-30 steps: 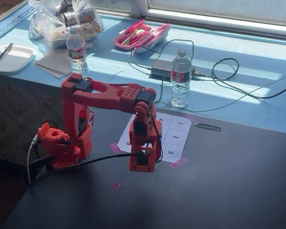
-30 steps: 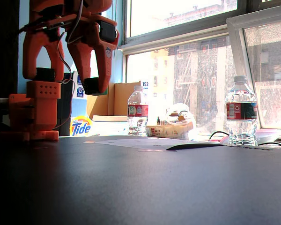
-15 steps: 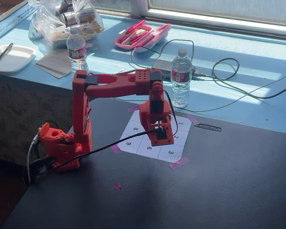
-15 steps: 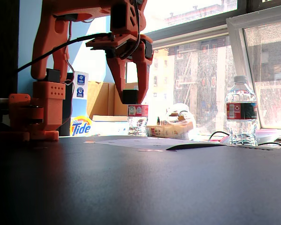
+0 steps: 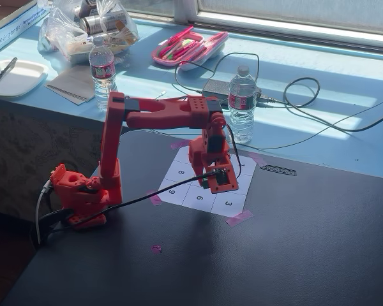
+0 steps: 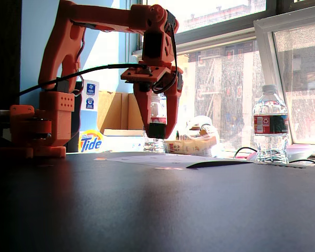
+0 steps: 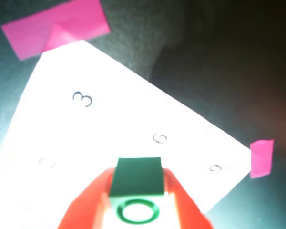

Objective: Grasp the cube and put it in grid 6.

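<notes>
Dark table with a numbered sheet and the arm's base

The white 3x3 sheet lies flat near the table's 12 o'clock edge in a fixed view, pink tape at its corners; grid 6 sits in its 6 o'clock row, between the cells marked 9 and 3. The orange arm base stands at 9 o'clock. A pink scrap lies toward 7 o'clock.

My gripper has moved from the left of a fixed view toward the centre and came lower, now holding the cube above the numbered sheet.
</notes>
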Controlling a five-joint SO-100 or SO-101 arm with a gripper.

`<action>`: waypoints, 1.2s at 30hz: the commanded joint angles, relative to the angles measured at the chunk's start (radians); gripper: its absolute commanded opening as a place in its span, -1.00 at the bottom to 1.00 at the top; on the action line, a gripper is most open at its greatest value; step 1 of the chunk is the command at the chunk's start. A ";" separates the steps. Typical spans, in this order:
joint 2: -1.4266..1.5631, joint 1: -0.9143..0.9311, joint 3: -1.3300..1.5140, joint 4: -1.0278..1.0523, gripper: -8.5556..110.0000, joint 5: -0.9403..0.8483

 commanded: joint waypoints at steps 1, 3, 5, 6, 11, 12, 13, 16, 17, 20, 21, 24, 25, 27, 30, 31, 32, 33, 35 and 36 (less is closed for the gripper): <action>0.008 -0.009 0.028 -0.031 -0.85 0.009; 0.006 -0.012 0.052 -0.048 -0.85 0.009; 0.008 -0.014 0.064 -0.054 -0.85 0.008; 0.009 -0.014 0.067 -0.057 -0.85 0.005; 0.023 -0.014 0.069 -0.055 -0.80 -0.020; 0.025 -0.014 0.069 -0.052 -0.74 -0.025; 0.026 -0.014 0.069 -0.051 -0.69 -0.026; 0.026 -0.012 0.069 -0.043 -0.60 -0.032; 0.026 -0.012 0.075 -0.043 -0.60 -0.034; 0.026 -0.009 0.097 -0.055 -0.60 -0.035; 0.026 -0.009 0.107 -0.063 -0.59 -0.037; 0.028 -0.009 0.126 -0.074 -0.57 -0.041; 0.034 -0.008 0.126 -0.072 -0.54 -0.048; 0.064 -0.002 0.114 -0.058 -0.50 -0.060; 0.109 0.011 0.032 0.018 -0.38 -0.077; 0.124 0.015 -0.005 0.054 -0.37 -0.083; 0.140 0.023 -0.046 0.091 -0.35 -0.086; 0.158 0.031 -0.083 0.124 -0.33 -0.091; 0.186 0.046 -0.150 0.184 -0.32 -0.103; 0.196 0.057 -0.184 0.215 -0.32 -0.107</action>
